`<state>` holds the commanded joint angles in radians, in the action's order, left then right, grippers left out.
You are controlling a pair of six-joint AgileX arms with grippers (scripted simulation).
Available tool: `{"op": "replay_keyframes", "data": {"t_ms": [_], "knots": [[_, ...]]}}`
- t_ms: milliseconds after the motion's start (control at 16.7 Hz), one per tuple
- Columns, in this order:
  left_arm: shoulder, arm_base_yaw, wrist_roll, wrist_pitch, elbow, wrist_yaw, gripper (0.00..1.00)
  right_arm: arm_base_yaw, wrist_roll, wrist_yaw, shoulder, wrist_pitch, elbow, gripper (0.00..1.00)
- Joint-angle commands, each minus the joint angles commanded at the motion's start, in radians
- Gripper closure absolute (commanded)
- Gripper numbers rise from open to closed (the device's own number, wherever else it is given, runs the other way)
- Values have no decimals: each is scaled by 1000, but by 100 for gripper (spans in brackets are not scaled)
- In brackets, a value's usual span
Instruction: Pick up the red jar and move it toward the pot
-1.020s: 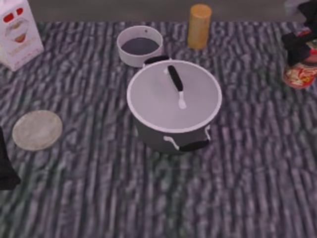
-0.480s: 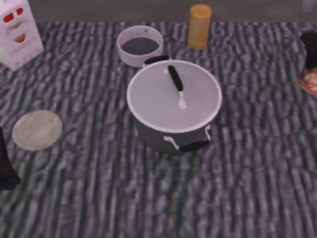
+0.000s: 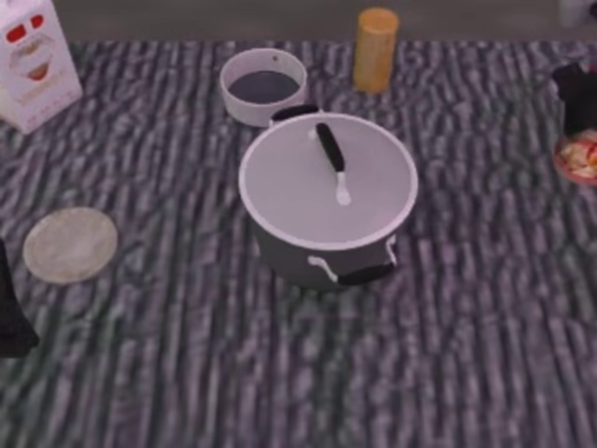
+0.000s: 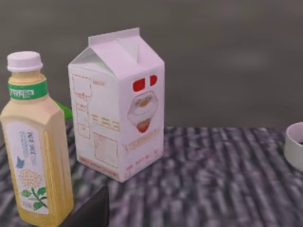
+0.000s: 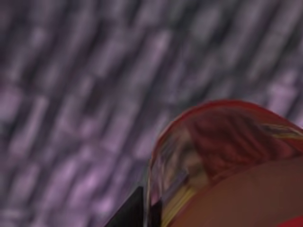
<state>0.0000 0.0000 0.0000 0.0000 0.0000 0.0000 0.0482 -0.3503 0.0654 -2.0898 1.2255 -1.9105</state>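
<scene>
The red jar (image 3: 578,157) shows at the far right edge of the top view, partly cut off, with my right gripper (image 3: 578,117) dark above it and shut on it. In the right wrist view the jar (image 5: 222,151) fills the lower corner, its red, yellow and white label pressed against a black finger (image 5: 135,213), with the striped cloth far beneath. The pot (image 3: 289,177), dark grey with a pale white-rimmed lid and black handles, stands in the middle of the table, well left of the jar. My left gripper (image 3: 9,313) stays parked at the left edge.
A white bowl (image 3: 263,86) and an orange-yellow cylinder (image 3: 375,49) stand behind the pot. A milk carton (image 3: 33,61) is at the back left, a pale round disc (image 3: 70,245) at the left. The left wrist view shows a juice bottle (image 4: 35,142) beside the carton (image 4: 123,104).
My right gripper and the red jar have shifted right, toward the table's right edge, so the jar is now partly cut off. The left arm and the pot have not moved.
</scene>
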Motion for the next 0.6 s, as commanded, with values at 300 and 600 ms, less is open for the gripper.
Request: {"op": "replay_keyframes", "data": {"t_ms": [300,600], "knots": [[0,0,0,0,0,0,0,109,292,-53,28,-98,112,100],[0,0,0,0,0,0,0,223,591,-111,57,-201,234,100]]}}
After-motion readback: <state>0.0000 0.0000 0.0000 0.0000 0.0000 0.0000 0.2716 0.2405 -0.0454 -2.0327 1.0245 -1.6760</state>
